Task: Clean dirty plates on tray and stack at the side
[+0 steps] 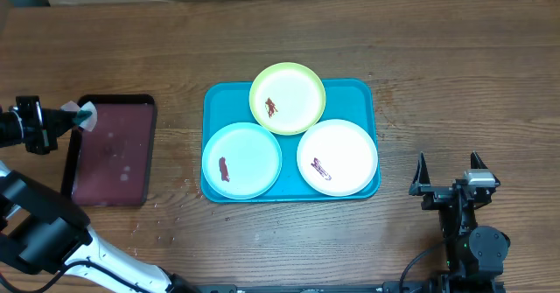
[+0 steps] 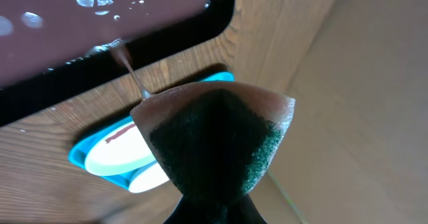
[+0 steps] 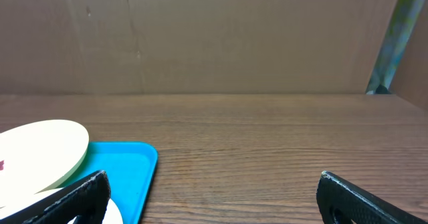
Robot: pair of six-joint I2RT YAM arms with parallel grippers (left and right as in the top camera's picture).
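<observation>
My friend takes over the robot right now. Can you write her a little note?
Left end effector: shut on a green sponge, at a corner of the dark maroon rectangular tray.
Right end effector: open, empty, right of the teal-blue rectangular plastic tray.
Yellow-green round plastic plate, light blue plate and white plate all lie on that teal tray, each with a red-brown smear.
Done: nothing wiped or stacked. To do: wipe all three, stack them aside.

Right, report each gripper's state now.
Left gripper: closed on a dark green sponge, pinched between its fingers.
Right gripper: open, holding nothing.
</observation>
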